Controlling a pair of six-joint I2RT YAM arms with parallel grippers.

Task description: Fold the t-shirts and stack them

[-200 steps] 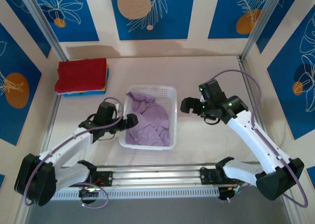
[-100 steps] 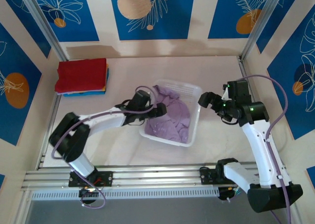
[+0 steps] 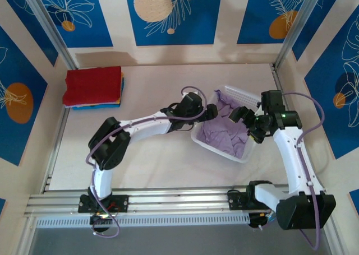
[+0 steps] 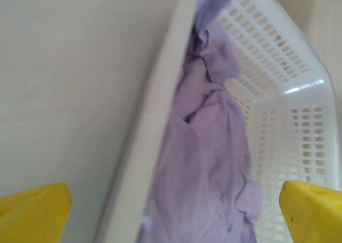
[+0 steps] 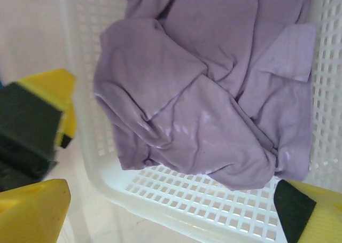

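A crumpled lavender t-shirt lies inside the white perforated basket, which sits skewed at the right of the table. My left gripper is open and straddles the basket's left rim, one yellow fingertip outside and the other inside. My right gripper hangs open over the basket's right side, above the shirt, holding nothing. Folded t-shirts, red on top, form a stack at the back left.
The lavender shirt lies just under the right gripper. The right frame post and side wall stand close to the right of the basket. Bare table spreads from the basket to the left rail.
The basket with the lavender shirt has slid from the table's middle to the right and turned. The left arm stretched right with it, and the right gripper drew back over its right side.
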